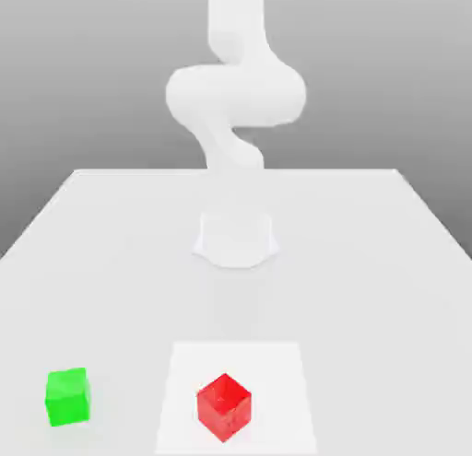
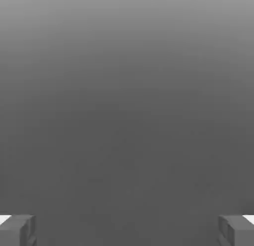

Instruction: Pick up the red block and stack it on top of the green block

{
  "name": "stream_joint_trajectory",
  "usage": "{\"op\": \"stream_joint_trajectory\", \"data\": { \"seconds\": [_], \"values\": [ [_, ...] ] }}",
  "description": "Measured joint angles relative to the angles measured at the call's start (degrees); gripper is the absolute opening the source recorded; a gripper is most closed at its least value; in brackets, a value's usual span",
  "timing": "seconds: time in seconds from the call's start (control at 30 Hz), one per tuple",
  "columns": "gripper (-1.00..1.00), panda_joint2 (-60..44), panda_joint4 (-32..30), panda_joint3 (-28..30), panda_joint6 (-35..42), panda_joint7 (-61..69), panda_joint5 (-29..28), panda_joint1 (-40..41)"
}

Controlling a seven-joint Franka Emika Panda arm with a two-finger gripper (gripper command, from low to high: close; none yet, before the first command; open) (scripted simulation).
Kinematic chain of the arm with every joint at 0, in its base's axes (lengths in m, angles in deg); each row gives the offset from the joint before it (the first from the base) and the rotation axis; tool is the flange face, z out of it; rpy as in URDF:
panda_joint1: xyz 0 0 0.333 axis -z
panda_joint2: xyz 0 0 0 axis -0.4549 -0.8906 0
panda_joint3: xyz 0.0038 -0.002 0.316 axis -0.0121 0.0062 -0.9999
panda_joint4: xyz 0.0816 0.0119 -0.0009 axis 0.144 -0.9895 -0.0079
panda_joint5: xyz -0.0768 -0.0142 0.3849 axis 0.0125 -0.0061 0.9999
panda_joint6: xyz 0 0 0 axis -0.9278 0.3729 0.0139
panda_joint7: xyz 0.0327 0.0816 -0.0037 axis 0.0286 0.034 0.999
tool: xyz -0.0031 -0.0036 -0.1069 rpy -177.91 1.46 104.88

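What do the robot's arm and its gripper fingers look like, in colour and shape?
The arm is plain white, with thick, rounded, tube-like links and smooth bulging joints, on a round white base. No cables or markings show. The gripper has two blocky, dark grey fingers with squared ends and a white patch at each outer corner.

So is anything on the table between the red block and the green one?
No. The red block and green block sit apart on the table, with bare surface between them.
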Motion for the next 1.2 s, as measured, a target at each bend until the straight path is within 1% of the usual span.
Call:
{"op": "stream_joint_trajectory", "data": {
  "seconds": [0.27, 0.47, 0.63, 0.8, 0.93, 0.97, 1.2],
  "values": [
    [0.00, -17.03, -4.57, 7.08, -7.15, 16.84, 3.57, -6.94],
    [0.00, -29.61, -7.92, 9.87, -12.35, 29.48, 6.56, -9.73],
    [0.00, -39.83, -10.75, 10.39, -16.82, 38.75, 7.30, -10.25],
    [0.00, -49.49, -13.23, 10.41, -21.85, 45.02, 4.96, -9.56],
    [0.00, -57.69, -12.31, 7.40, -28.31, 48.41, 8.29, -7.24],
    [-1.00, -59.66, -12.02, 6.36, -29.92, 49.13, 9.22, -6.39],
    [-1.00, -60.08, -11.96, 6.11, -30.16, 49.23, 9.33, -6.17]
  ]
}}
